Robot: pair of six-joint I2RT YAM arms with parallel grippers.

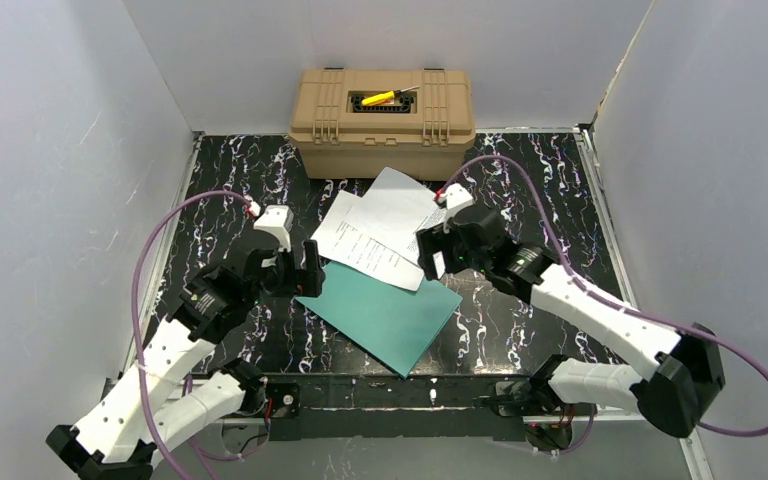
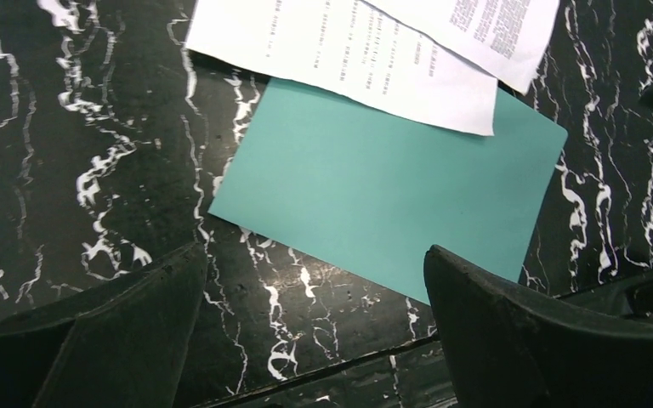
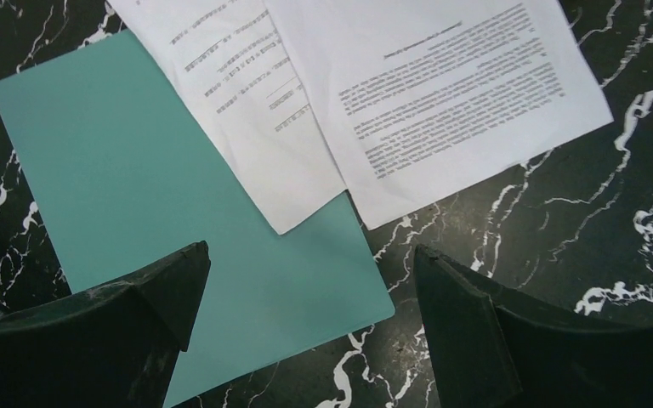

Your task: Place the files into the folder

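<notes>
— Two files (image 1: pixel 375 230) are lying fanned and overlapping. Their near corners are resting on the far edge of the folder (image 1: pixel 385 315), and the rest is spreading over the table (image 1: pixel 230 180) toward the toolbox (image 1: pixel 382 125). You're looking at a folder lying shut and flat, so nothing is inside it yet.

— That's probably why you're hovering rather than gripping. Your left gripper (image 2: pixel 313 253) is hanging beside the folder's left edge, jaws spread wide and carrying nothing. Your right gripper (image 3: pixel 310 251) is equally wide and empty above the sheets' right corners.

— You're likely needing the cover lifted first. The papers are weighing on it, so you're risking them sliding off. Which edge is opening, I cannot tell.
</notes>
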